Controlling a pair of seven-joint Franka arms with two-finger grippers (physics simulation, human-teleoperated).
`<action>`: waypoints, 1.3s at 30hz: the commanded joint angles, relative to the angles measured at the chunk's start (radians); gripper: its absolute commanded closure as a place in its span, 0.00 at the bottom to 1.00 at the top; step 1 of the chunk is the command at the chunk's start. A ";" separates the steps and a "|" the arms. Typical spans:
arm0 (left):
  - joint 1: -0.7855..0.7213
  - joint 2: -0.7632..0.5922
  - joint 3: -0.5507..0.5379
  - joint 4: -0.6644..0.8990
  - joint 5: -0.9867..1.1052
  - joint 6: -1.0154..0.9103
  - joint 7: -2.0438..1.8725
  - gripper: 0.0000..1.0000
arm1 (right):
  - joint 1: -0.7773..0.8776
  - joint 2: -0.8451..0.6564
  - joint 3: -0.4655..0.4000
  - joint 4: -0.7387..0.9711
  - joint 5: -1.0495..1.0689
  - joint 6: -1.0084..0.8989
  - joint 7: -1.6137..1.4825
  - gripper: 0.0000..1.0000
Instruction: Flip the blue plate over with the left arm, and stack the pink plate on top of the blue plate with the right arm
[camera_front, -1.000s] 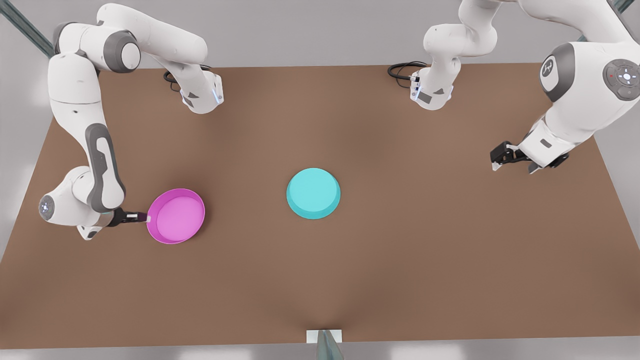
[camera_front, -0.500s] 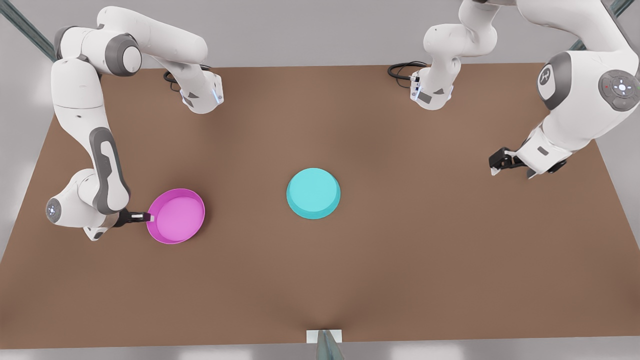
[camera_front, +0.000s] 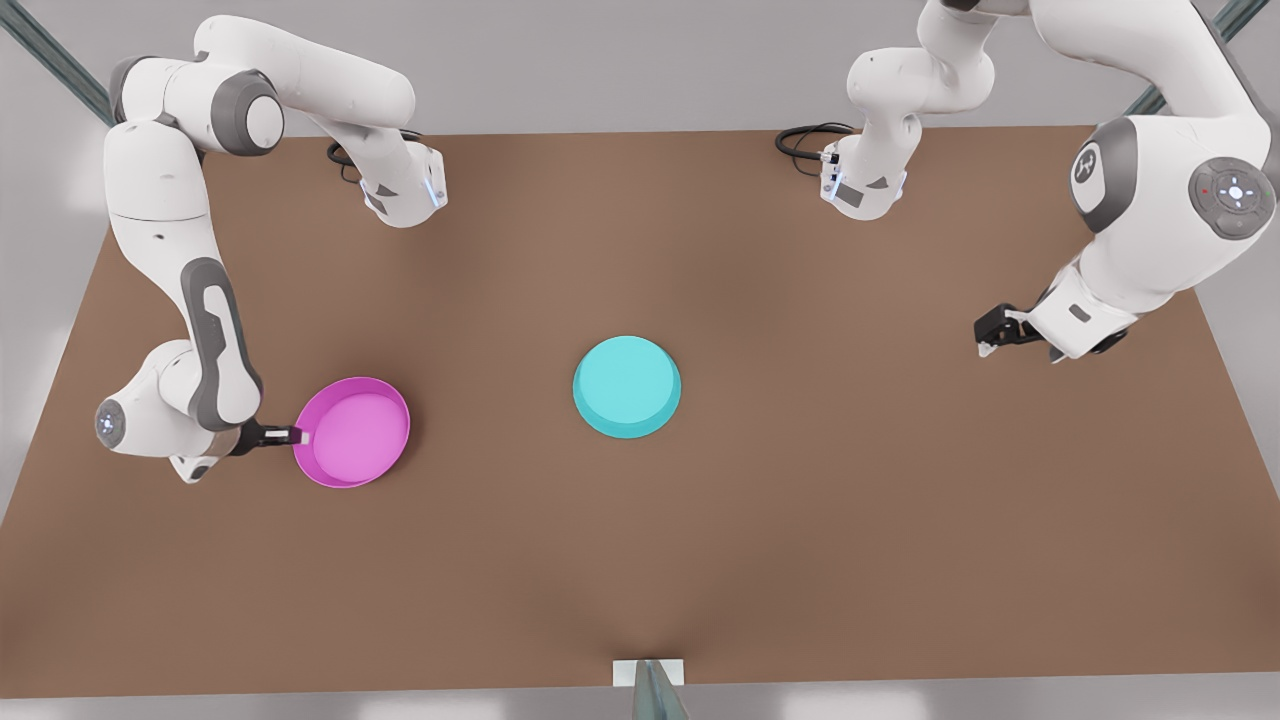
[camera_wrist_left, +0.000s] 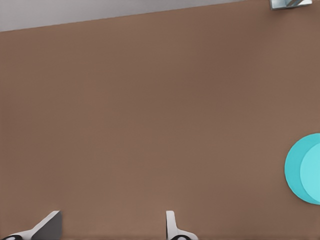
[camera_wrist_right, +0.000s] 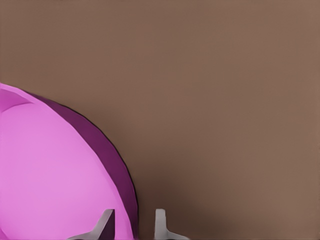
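The pink plate lies rim up at the front view's left. My right gripper is at its outer edge, low over the table. In the right wrist view its fingers stand open on either side of the pink plate's rim, with a small gap on each side. The blue plate rests at the table's middle with its flat base showing. My left gripper hangs open far off at the front view's right; the left wrist view shows its fingertips and the blue plate's edge.
The brown table carries both arm bases at its back edge, each with a black cable. A small metal bracket sits at the middle of the front edge.
The left arm has drifted slightly toward the front view's left. The right arm's elbow has shifted a little while its gripper stays at the pink plate's rim. Neither plate has moved.
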 joint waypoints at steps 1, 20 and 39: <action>0.000 -0.002 0.000 0.000 0.001 0.000 0.000 0.00 | 0.000 0.002 0.000 0.000 0.000 0.000 0.000 0.55; 0.000 0.006 0.005 0.000 -0.008 -0.002 -0.005 0.00 | 0.002 0.023 -0.001 0.006 0.002 0.002 -0.005 0.65; 0.000 0.028 0.012 0.000 0.004 0.000 0.008 0.00 | 0.020 -0.052 0.025 0.057 0.003 -0.141 -0.035 0.79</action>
